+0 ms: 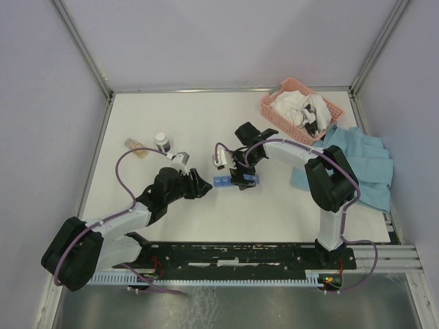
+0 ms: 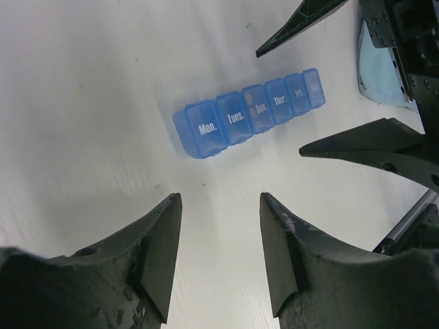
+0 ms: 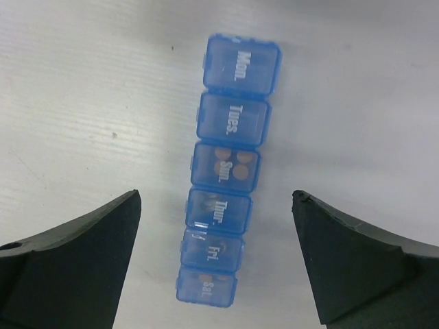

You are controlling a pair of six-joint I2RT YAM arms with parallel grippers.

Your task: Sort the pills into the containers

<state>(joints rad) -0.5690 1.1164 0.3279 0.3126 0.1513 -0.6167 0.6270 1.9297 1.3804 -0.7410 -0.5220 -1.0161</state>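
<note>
Blue pill organiser (image 3: 230, 171) lids read: Mon., Tues., Sun., Thur., Fri., Sat.

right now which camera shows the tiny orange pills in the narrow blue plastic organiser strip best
Right wrist: it looks straight down on the blue strip, with pills clear through its Sun lid. Left wrist shows only an orange tint there; top external shows no pills.

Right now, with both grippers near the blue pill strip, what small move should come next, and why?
Probably close the right gripper on the blue strip. Its jaws stand open on either side of the strip and hold nothing, every lid looks shut, and pills already lie in the Sun compartment. The left gripper is open and empty too.
</note>
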